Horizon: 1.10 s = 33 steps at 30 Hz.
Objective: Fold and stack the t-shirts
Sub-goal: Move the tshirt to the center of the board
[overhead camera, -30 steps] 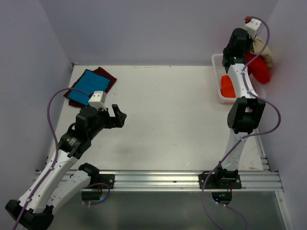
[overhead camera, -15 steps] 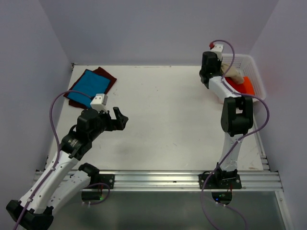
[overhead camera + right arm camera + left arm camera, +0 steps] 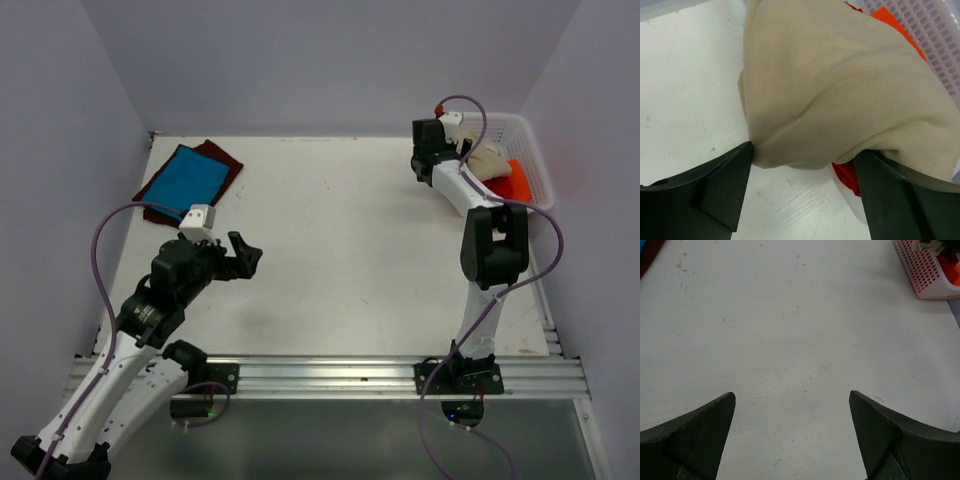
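Lavender walls box in a white table, and at its near edge a metal rail carries both arm bases. Nearest to us, the left arm reaches in from the lower left. The left gripper hangs well above bare tabletop, jaws spread wide, nothing between them.

Across to the far right now: the right arm is stretched out long, and the right gripper sits low beside a white mesh basket. Its wrist camera is full of the tan t-shirt, a fat crumpled bunch lying mostly beyond the tips of the two fingers. The fingers stand well apart, so they are not squeezing the cloth. The shirt trails back over the basket's edge, half in and half out. A scrap of red cloth peeks from under it, and an orange cloth lies in the basket just beyond.

Far left corner: the blue t-shirt, folded flat, lies on top of the maroon t-shirt, whose edges show around it. That pair is well apart from both grippers.
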{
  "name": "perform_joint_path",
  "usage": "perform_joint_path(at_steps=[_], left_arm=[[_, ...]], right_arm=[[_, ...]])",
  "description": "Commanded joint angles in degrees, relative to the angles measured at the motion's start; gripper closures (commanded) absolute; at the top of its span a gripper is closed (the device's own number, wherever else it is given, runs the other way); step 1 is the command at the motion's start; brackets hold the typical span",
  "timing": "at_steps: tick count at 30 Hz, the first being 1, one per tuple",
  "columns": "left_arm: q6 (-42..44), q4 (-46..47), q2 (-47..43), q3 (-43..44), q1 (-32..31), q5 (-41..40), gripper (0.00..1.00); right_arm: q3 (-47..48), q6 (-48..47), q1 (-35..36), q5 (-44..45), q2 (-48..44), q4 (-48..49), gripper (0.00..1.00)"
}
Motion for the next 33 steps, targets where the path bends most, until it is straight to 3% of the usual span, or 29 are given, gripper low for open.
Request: perform_joint_path(at_steps=[1, 9, 17, 24, 27, 29, 30, 31, 33], left_arm=[[-0.3, 0.4, -0.9, -0.7, -0.1, -0.9, 0.0], [-0.7, -0.4, -2.5, -0.6, -0.1, -1.0, 0.0], [-1.3, -1.0, -3.0, -0.3, -0.2, -0.9, 0.0], [-1.3, -1.7, -3.5, -0.3, -0.2, -1.3, 0.0], [-1.2, -1.5, -3.2, -0.2, -0.1, -1.4, 0.0], [-1.2, -1.5, -3.2, -0.2, -0.2, -1.4, 0.0], [-1.2, -1.5, -3.1, -0.3, -0.2, -1.4, 0.0], [-1.2, -1.5, -3.1, -0.4, -0.2, -1.4, 0.0], [-1.2, -1.4, -3.2, -0.5, -0.2, -1.6, 0.0]], right_arm=[[5.1, 1.3, 0.0, 1.6, -4.5, -6.5, 0.13], [13.7, 3.3, -1.2, 1.3, -5.5, -12.5, 0.11], [22.8, 7.0, -4.3, -1.4, 0.7, -21.0, 0.19], [13.1, 13.3, -6.4, -5.4, -0.8, -21.3, 0.21], [9.1, 14.8, -6.5, -6.9, -2.4, -19.6, 0.27], [8.0, 15.2, -6.5, -7.7, -2.9, -18.6, 0.48], [7.7, 15.2, -6.6, -7.9, -3.1, -18.3, 0.64], [7.7, 15.2, -6.7, -7.9, -3.1, -18.4, 0.96], [7.8, 15.1, -6.6, -7.7, -3.4, -18.1, 1.0]])
